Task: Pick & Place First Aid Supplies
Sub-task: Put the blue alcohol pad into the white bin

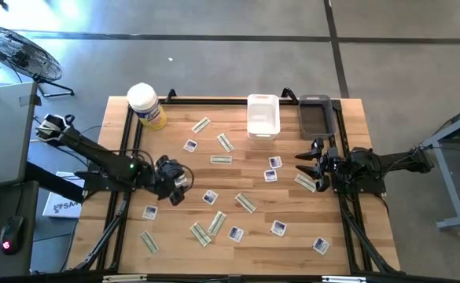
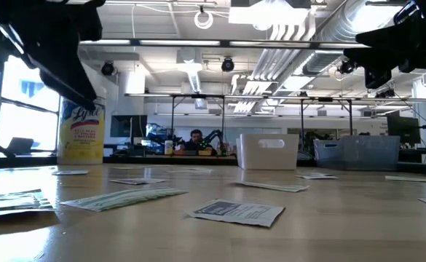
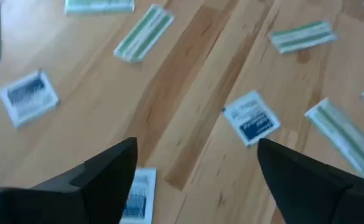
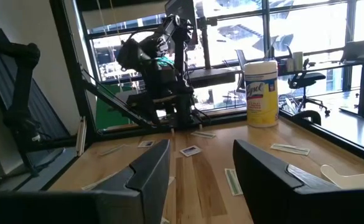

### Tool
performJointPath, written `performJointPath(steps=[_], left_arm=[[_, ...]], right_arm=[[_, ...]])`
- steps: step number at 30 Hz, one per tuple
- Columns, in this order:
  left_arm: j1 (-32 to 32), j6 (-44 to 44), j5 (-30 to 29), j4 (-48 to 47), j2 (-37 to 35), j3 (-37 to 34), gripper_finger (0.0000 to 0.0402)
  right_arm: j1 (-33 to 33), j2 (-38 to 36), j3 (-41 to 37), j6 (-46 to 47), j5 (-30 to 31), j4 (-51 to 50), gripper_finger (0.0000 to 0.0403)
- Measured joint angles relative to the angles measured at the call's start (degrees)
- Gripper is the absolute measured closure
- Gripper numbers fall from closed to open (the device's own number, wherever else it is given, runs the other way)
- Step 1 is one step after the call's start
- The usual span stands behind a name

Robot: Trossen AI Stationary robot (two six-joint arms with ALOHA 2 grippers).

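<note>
On the wooden counter point(image 1: 292, 236) strewn with first aid packets point(image 1: 214, 222), the left hand point(image 1: 179, 185) and right hand point(image 1: 312, 167) hover, fingers spread, holding nothing.

The pale butcher-block table top point(image 1: 237, 236) is wood, laid in long strips with a visible grain and a smooth, softly shining finish that catches the ceiling lights in the low view. The square white packets with blue print point(image 3: 251, 117) look like slick, thin paper or foil, slightly crinkled at the edges; the narrow green-and-white strip packets point(image 3: 144, 32) have the same flat, smooth surface. The white rectangular bin point(image 1: 263, 115) and the grey rectangular bin point(image 1: 315, 116) look like plastic, the grey one translucent. The yellow wipes tub with a white lid point(image 4: 260, 93) is glossy plastic with a printed label. The left gripper's dark fingers point(image 3: 110, 174) look matt.
</note>
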Motion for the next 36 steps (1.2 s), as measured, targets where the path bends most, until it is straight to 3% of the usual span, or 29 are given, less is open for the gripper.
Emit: performJointPath(steps=[6,16,22,28,36], left_arm=[[-1.1,-9.5,-1.1,-4.3,5.3,0.0,0.0098],[-0.6,-13.0,-3.4,-3.9,15.6,0.0,0.0097],[4.4,-15.3,3.7,-3.3,19.0,0.0,0.0059],[6.5,-14.4,2.6,-1.9,22.0,0.1,0.0020],[6.9,-17.6,2.8,-2.9,22.6,0.2,0.0045]], right_arm=[[0.0,0.0,0.0,0.0,0.0,0.0,0.0233],[0.0,0.0,0.0,0.0,0.0,0.0,0.0233],[0.0,0.0,0.0,0.0,0.0,0.0,0.0233],[0.0,0.0,0.0,0.0,0.0,0.0,0.0233],[0.0,0.0,0.0,0.0,0.0,0.0,0.0233]])
